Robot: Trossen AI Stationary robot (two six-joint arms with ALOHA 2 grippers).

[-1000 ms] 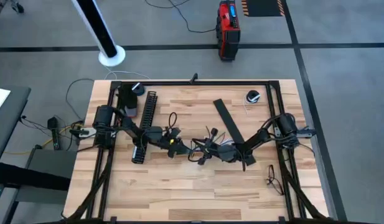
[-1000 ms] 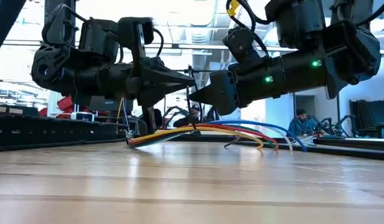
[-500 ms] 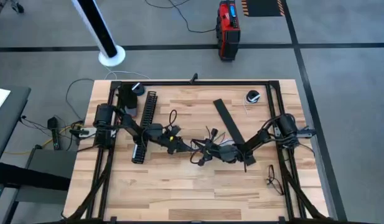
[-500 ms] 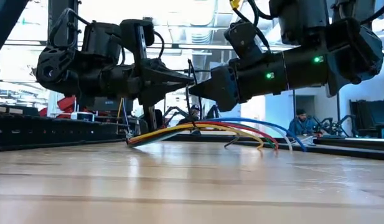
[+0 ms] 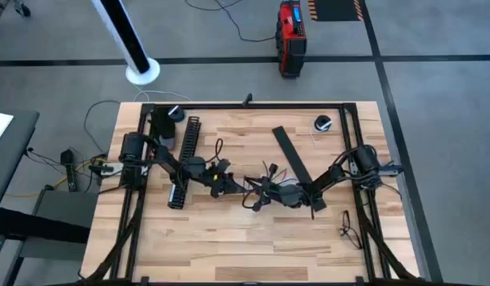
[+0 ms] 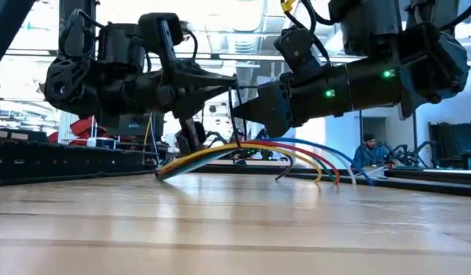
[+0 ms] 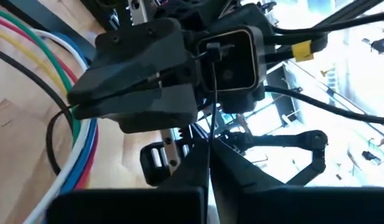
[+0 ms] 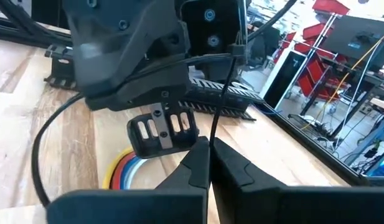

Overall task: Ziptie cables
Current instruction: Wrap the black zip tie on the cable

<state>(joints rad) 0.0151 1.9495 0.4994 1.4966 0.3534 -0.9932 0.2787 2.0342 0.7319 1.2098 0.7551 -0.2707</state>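
**Grippers nose to nose over the cables, mid-table**

Grippers met tip to tip above the wood. We had the left gripper (image 5: 229, 181) coming in from the left edge and the right gripper (image 5: 255, 191) from the right, both raised off the surface in the low view. Right fingers (image 8: 204, 163) were pressed together on a thin black zip tie (image 8: 224, 93) that ran up toward the left gripper's face. Left fingers (image 7: 207, 158) likewise closed on a thin black strand (image 7: 210, 99); we couldn't tell if it was the same tie.

Cables (image 6: 250, 155) lay on the table (image 5: 229, 246) below the tips, arching up from the left and fanning down to the right.

Room to move: near half of the table was bare. Behind the grippers, the slotted black channel (image 5: 185, 155) sat beside the left arm, the flat black strip (image 5: 291, 163) ran diagonally near the right arm. A loose black cable loop (image 5: 350, 226) lay at the right edge.
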